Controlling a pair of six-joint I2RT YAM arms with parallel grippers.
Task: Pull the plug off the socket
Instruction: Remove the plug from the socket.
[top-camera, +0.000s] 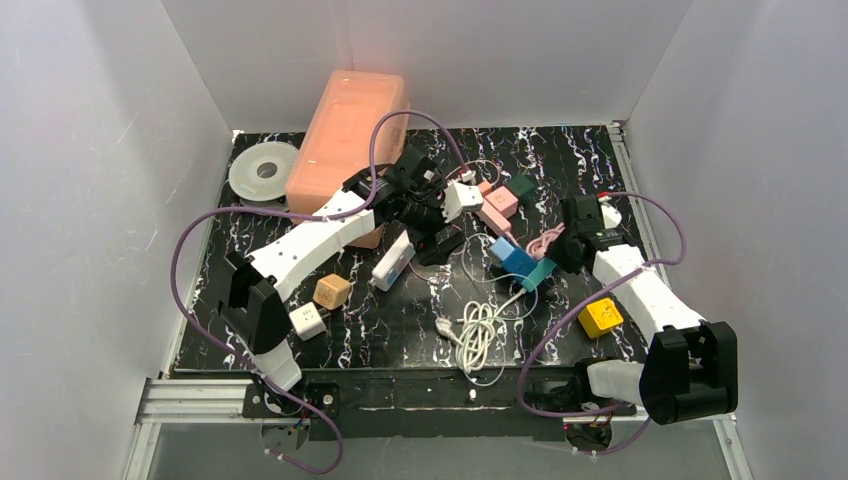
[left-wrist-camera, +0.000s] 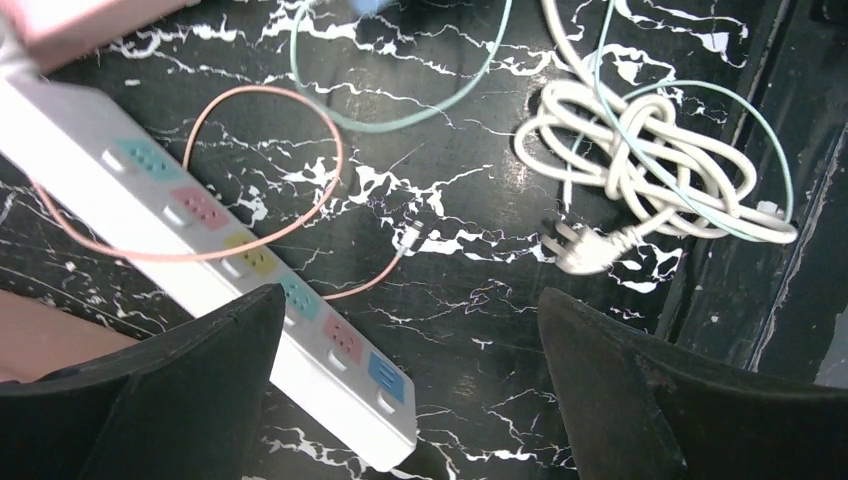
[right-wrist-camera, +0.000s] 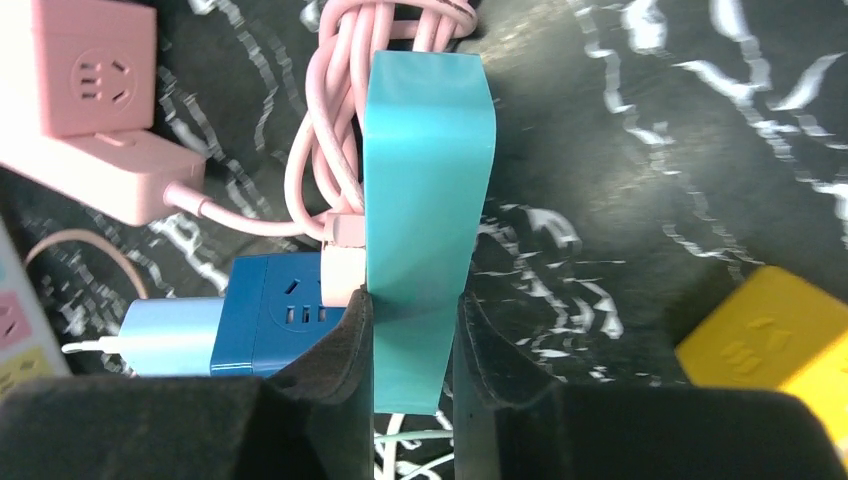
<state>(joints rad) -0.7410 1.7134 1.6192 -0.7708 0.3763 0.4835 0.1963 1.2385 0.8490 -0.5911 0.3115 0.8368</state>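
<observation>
— Plug (right-wrist-camera: 343, 262) first: where was it?

— Seated in the left face of the teal socket block (right-wrist-camera: 425, 180), as the right wrist camera saw it. It was small and pink, and its pink cable (right-wrist-camera: 325, 130) looped in a bundle just behind it. The block was held above the table (right-wrist-camera: 620, 200), right of centre.

— And the right end effector (right-wrist-camera: 412, 315)?

— Clenched on the near end of that teal block, a finger on either side. It was grasping the socket, not the plug.

— Which way did things run?

— The block's long axis pointed straight away from the fingers. The plug's axis lay across that, sticking out sideways toward the blue socket cube (right-wrist-camera: 275, 315). The cube sat just beside the plug; whether they touched, I could not tell.

— So the pull?

— My judgement: sideways off the teal face, toward the robot's left, with the block held firm.

— Who was free to do it?

— The left end effector (left-wrist-camera: 410, 300) was spread wide and empty. It hovered over the white power strip (left-wrist-camera: 200, 215), well apart from the plug but on the side the plug faced. The right arm was nearer, yet occupied.

— Risk?

— Little room between the plug and the blue cube for a finger, and the cable bundle crowded it too.
</observation>
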